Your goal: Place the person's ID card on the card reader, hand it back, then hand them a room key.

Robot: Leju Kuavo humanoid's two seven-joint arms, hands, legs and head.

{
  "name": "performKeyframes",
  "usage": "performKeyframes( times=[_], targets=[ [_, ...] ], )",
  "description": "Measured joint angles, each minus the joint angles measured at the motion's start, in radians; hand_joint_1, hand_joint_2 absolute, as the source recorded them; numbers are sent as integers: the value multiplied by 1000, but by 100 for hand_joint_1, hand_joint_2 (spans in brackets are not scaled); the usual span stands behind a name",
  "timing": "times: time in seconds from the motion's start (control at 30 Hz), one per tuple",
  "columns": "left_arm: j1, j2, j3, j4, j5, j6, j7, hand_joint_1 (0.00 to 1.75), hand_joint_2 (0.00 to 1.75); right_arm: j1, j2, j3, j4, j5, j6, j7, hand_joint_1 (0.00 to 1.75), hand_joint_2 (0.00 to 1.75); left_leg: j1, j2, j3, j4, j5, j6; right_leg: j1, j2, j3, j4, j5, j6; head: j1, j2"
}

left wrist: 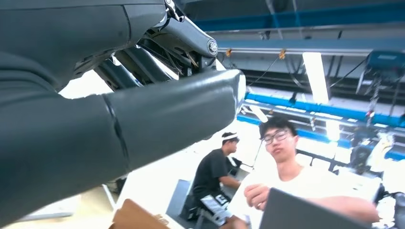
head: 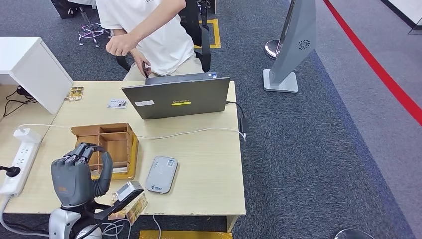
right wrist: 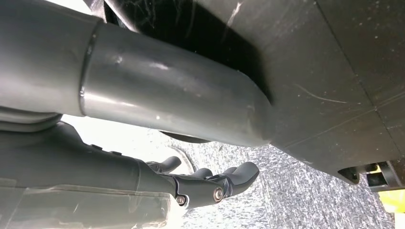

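I have my grey left hand (head: 77,174) raised over the desk's near edge, fingers loosely curled, empty. The small white ID card (head: 117,103) lies beyond the wooden organiser; next I reach for it, then the grey card reader (head: 162,174)

Left hand (head: 79,172): dark grey casing, black fingers, thick grey thumb; small orange marking on its back. Silver wrist (head: 62,221) below it, black cables alongside. Right hand (right wrist: 143,119): smooth grey thumb with a seam line; darker fingers (right wrist: 224,181) with a silver screw at a joint.
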Motion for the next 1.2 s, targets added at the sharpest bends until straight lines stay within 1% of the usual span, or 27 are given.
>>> performKeyframes(
  times=[0.2, 0.47, 0.6, 1.0, 1.2],
  targets=[
    [4, 19, -25, -32, 14, 6, -1, 175, 0, 0, 0, 0, 0, 0, 0, 3, 0, 0, 0, 0, 0, 0, 0, 0, 0, 0, 0, 0, 0, 0, 0, 0],
    [11, 29, -33, -44, 18, 8, -1, 175, 0, 0, 0, 0, 0, 0, -4, 4, 0, 0, 0, 0, 0, 0, 0, 0, 0, 0, 0, 0, 0, 0, 0, 0],
    [13, 31, -34, -45, 20, 7, -1, 0, 175, 0, 0, 0, 0, 0, -10, 4, 0, 0, 0, 0, 0, 0, 0, 0, 0, 0, 0, 0, 0, 0, 0, 0],
    [19, 32, -41, -45, 28, 3, 0, 0, 175, 0, 0, 0, 0, 0, -14, 5, 0, 0, 0, 0, 0, 0, 0, 0, 0, 0, 0, 0, 0, 0, 0, 0],
    [38, 37, -43, -45, 3, 10, -8, 0, 175, 0, 0, 0, 0, 1, -13, 5, 0, 0, 0, 0, 0, 0, 0, 0, 0, 0, 0, 0, 0, 0, 0, 0]
  ],
)
